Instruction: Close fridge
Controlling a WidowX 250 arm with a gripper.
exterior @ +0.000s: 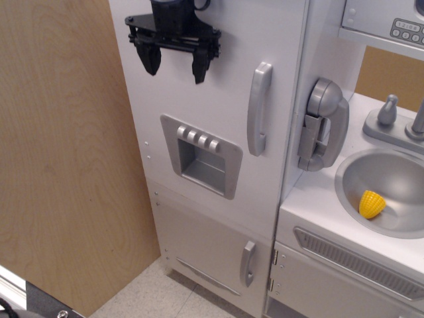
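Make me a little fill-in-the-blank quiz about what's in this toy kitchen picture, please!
1. The yellow toy corn lies in the ____.
2. The grey panel on the fridge door has a row of ____ buttons.
3. The grey phone hangs to the ____ of the door handle in the picture.
4. The black gripper in front of the door holds ____.

Missing words: sink; four; right; nothing

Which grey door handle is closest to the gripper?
The tall vertical handle on the upper fridge door, right of the open gripper. The small handle on the lower door sits far below, near the floor.
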